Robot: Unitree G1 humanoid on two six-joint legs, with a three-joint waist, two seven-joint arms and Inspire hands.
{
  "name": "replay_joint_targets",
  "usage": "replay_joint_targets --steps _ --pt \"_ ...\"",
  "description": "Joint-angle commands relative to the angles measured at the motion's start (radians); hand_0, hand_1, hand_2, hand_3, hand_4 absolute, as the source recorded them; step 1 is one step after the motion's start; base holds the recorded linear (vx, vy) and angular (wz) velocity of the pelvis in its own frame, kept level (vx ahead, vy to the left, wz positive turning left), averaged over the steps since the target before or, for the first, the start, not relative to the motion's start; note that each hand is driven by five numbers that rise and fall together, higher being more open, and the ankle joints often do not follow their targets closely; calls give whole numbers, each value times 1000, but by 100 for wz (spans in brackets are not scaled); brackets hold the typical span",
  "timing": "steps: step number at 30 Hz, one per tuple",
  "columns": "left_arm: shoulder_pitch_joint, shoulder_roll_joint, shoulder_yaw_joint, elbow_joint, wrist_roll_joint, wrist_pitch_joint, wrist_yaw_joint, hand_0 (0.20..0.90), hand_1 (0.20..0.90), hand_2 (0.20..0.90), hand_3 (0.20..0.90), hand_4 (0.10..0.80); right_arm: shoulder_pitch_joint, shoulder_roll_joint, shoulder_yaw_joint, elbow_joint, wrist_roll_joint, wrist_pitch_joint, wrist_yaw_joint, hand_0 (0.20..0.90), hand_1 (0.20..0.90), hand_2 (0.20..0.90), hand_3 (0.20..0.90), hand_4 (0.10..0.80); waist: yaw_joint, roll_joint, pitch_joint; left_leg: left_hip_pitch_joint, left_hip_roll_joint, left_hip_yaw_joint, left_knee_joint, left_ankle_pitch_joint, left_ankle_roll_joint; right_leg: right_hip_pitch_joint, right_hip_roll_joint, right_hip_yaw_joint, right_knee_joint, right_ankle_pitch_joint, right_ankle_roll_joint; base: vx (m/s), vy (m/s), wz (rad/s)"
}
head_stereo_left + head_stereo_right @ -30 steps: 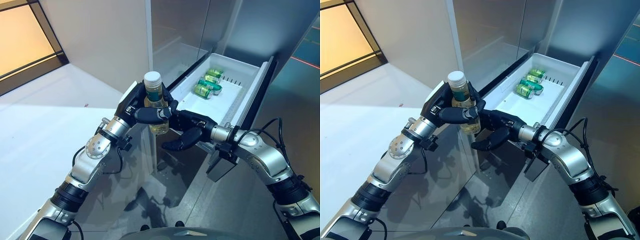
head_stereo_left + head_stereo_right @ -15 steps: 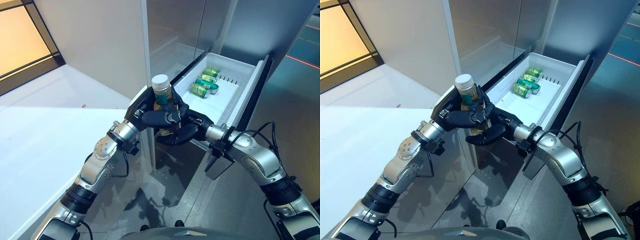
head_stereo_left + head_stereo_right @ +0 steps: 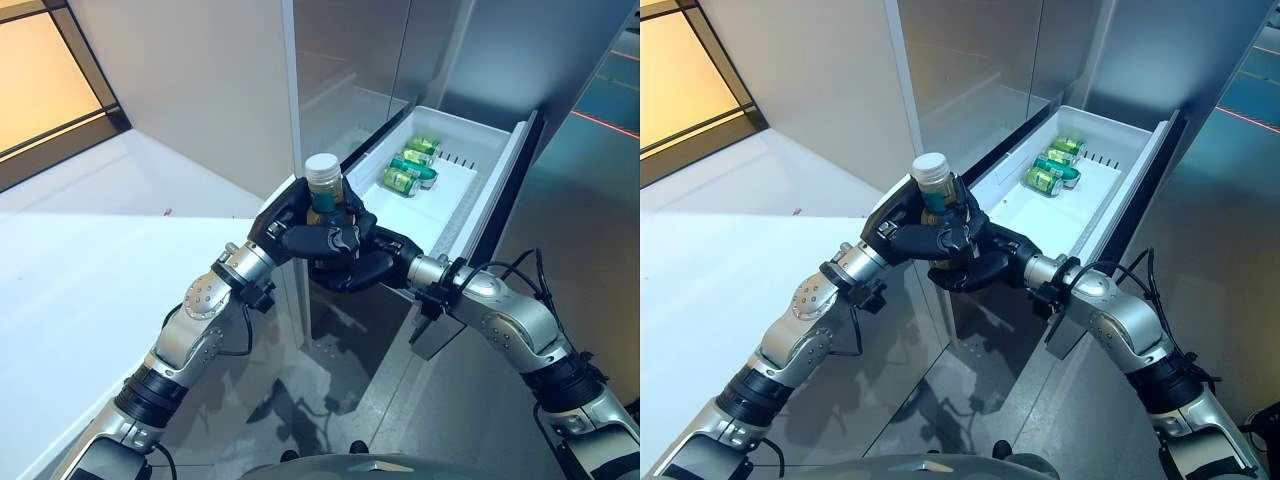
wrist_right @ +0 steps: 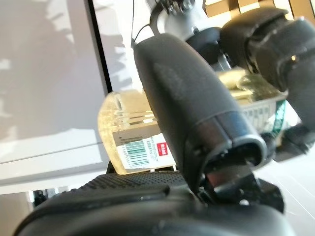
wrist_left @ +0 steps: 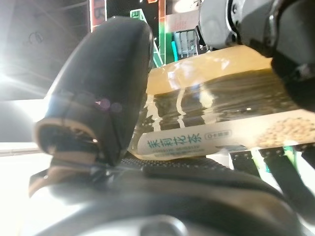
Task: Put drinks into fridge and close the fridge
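Note:
A clear bottle (image 3: 322, 178) of yellowish drink with a white cap stands upright in the air at the near corner of the open fridge drawer (image 3: 470, 205). My left hand (image 3: 298, 225) is curled round its middle. My right hand (image 3: 366, 266) comes in from the right and is starting to close round its lower part, just under the left hand's fingers. In the left wrist view the bottle (image 5: 211, 98) lies against the left thumb (image 5: 98, 93). In the right wrist view the bottle (image 4: 129, 130) lies behind the right thumb (image 4: 189, 96). Green cans (image 3: 412, 165) lie in the drawer's far part.
The white drawer is pulled out of the steel fridge (image 3: 350, 60), with its dark front panel (image 3: 512, 185) at the right. A white counter (image 3: 80, 270) lies at the left. The drawer's near part is bare white floor (image 3: 1065, 215).
The left hand carried the bottle a little right towards the drawer. The right hand rose from below and began to close round the bottle's lower part.

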Motion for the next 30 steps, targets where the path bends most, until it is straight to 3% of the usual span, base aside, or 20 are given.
replay_joint_targets --steps 1,7,8,9,16,22,30 --pt "-228 -84 -69 -125 19 -264 -89 300 300 300 200 100 -77 108 -43 -68 114 -72 -19 300 300 300 200 100 -3 -21 -109 -4 -15 4 1 -72 24 -2 -9 -20 9 0 55 0 0 0" --pt "-266 -42 -83 -136 71 -281 -93 300 300 300 200 100 -119 77 -63 -53 48 -146 -77 300 300 300 200 100 -3 -20 -110 -2 -16 4 1 -74 23 0 -8 -24 9 -1 54 0 0 0" --pt "-271 -36 -85 -134 67 -278 -88 495 495 495 428 328 -134 68 -71 -47 27 -164 -89 300 300 300 200 100 -3 -19 -111 -4 -16 4 1 -74 23 -1 -8 -24 9 -1 54 0 0 0" --pt "-277 -32 -84 -133 61 -268 -80 900 900 900 900 800 -151 58 -77 -41 -1 -183 -110 300 300 300 200 100 -2 -21 -112 -9 -16 5 1 -66 22 -7 -8 -23 10 6 53 0 0 0" --pt "-242 -71 -39 -128 0 -214 -37 900 900 900 900 800 -283 -16 -185 -39 -275 -333 -271 300 300 300 200 100 8 -18 -109 -7 -14 -4 1 -69 21 -3 -4 -29 15 0 48 5 -1 0" --pt "-195 -134 -17 -133 -5 -194 -42 900 900 900 900 800 -339 -34 -246 -38 -272 -359 -368 300 300 300 200 100 21 -21 -107 -9 -14 -20 1 -70 20 0 -3 -44 19 -9 42 10 -6 4" --pt "-173 -158 -11 -133 -65 -203 0 900 900 900 900 800 -388 -97 -296 57 -545 -445 -645 300 300 300 200 100 49 -23 -106 -11 -15 -52 1 -67 19 9 -6 -70 27 -21 38 14 -12 18"
